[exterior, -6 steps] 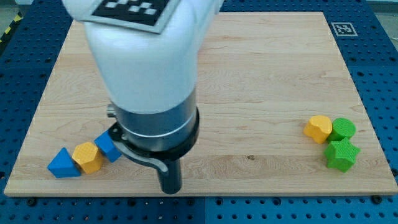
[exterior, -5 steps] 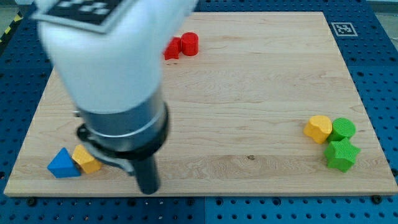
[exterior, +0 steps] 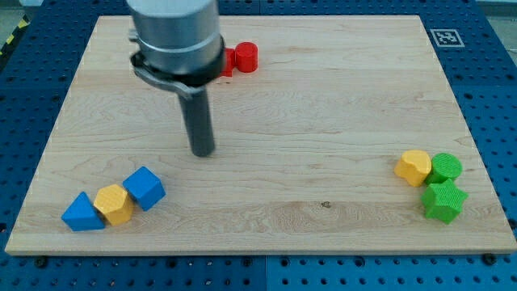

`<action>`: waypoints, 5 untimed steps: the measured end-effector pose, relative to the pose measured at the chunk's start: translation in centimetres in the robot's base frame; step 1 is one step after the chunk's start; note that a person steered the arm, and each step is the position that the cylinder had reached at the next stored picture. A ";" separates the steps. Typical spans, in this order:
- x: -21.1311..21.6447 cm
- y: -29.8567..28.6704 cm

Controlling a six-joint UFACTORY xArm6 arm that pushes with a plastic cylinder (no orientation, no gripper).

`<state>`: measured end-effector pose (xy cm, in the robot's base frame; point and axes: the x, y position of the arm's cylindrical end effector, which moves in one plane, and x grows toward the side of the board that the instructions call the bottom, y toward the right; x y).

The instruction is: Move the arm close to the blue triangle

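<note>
The blue triangle (exterior: 81, 212) lies near the board's bottom left corner. It touches a yellow hexagonal block (exterior: 113, 204), which touches a blue cube (exterior: 145, 188) to its upper right. My tip (exterior: 202, 151) is on the board above and to the right of this row. It stands well apart from the blue triangle and a short way from the blue cube.
Two red blocks (exterior: 241, 58) sit near the view's top, partly behind my arm. A yellow block (exterior: 414, 167), a green round block (exterior: 446, 168) and a green block (exterior: 444, 200) cluster at the right edge. The wooden board (exterior: 323, 121) ends close below the blue triangle.
My arm has moved up, away from the bottom edge and the blue triangle. The blue cube, hidden by the arm before, now shows. The blocks have not moved.
</note>
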<state>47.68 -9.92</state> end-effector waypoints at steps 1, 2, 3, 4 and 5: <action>-0.6 -6.9; -0.6 -13.6; 1.4 -16.5; 4.8 -16.6; 7.7 -14.7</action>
